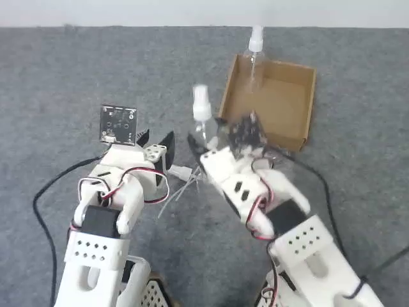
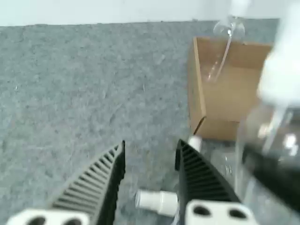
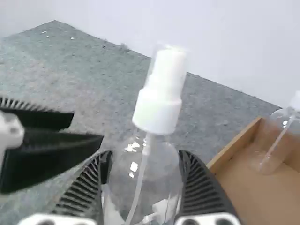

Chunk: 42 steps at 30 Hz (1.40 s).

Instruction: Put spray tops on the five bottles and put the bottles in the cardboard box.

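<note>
The right pincer (image 3: 145,161) pinched a capped bottle (image 3: 152,140) upright near the cardboard box (image 1: 287,109). The left pincer (image 2: 150,154) stood spread above a loose spray top (image 2: 157,201) lying on the bench (image 2: 70,84). A second capped bottle (image 1: 254,61) stood in the box's far corner.

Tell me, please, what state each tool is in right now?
Left tool: open, empty.
Right tool: closed on a spray-topped bottle.

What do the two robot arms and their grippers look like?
The left arm and right arm are white plastic shells around black motors, with red and white wires at the joints and black cables trailing off. The left gripper and right gripper have black, wedge-shaped fingers with ribbed inner faces.
</note>
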### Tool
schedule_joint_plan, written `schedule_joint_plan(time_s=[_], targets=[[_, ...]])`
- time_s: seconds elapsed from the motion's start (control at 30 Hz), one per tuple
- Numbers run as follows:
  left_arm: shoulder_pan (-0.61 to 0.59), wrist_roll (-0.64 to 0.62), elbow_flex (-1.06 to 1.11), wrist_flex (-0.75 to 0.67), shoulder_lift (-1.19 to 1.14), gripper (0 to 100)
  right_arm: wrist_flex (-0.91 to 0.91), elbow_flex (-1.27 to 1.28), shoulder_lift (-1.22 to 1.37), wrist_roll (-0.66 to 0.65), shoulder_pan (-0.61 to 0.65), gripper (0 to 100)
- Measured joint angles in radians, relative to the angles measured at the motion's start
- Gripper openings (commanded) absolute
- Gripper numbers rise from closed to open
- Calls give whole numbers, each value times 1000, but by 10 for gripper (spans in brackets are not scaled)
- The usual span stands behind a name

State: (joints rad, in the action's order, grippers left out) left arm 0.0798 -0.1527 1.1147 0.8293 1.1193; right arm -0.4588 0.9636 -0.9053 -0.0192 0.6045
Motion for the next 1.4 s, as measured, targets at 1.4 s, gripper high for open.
schedule_joint_plan(time_s=[1.4], targets=[[121, 68, 98, 32, 284, 258, -578, -779, 376, 2, 126, 6]])
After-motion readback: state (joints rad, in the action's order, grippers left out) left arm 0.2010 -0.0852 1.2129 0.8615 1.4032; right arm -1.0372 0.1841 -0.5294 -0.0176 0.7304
